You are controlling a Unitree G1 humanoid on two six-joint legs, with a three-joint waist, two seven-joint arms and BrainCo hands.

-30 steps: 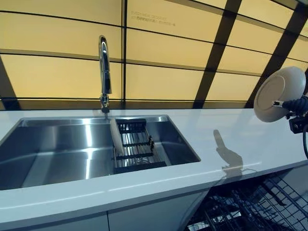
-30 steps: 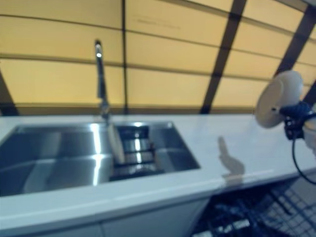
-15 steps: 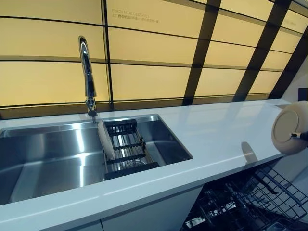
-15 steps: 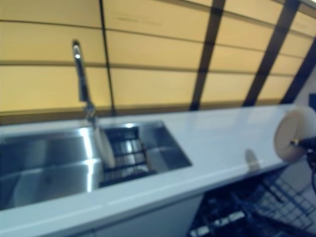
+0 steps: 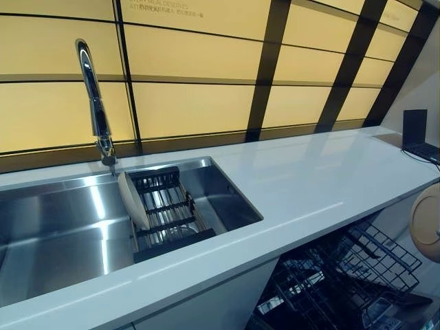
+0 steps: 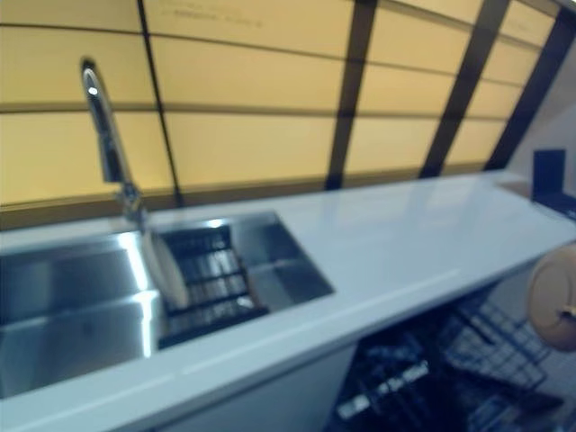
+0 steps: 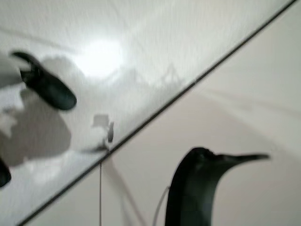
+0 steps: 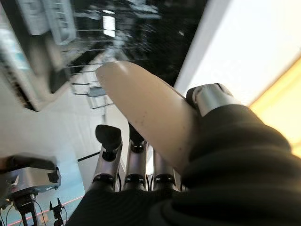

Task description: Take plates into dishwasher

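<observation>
Plate (image 5: 427, 223) in your right robot hand (image 8: 141, 165) sat at the far right edge of the head views, out past the white surface (image 5: 309, 185) and above the open dishwasher rack (image 5: 344, 282). The right wrist view showed that robot hand pinching it: the thumb lay on one face and the fingers (image 8: 109, 141) ran behind the other, with the dark rack beyond. A second plate (image 5: 132, 201) stood on edge in the sink (image 5: 62, 227), leaning at the left end of a black drainer rack (image 5: 168, 213), below the tap (image 5: 95, 103). Your left robot hand (image 7: 44, 87) showed only as blurred dark tips in its own wrist view, standing far apart, the hand spread wide.
</observation>
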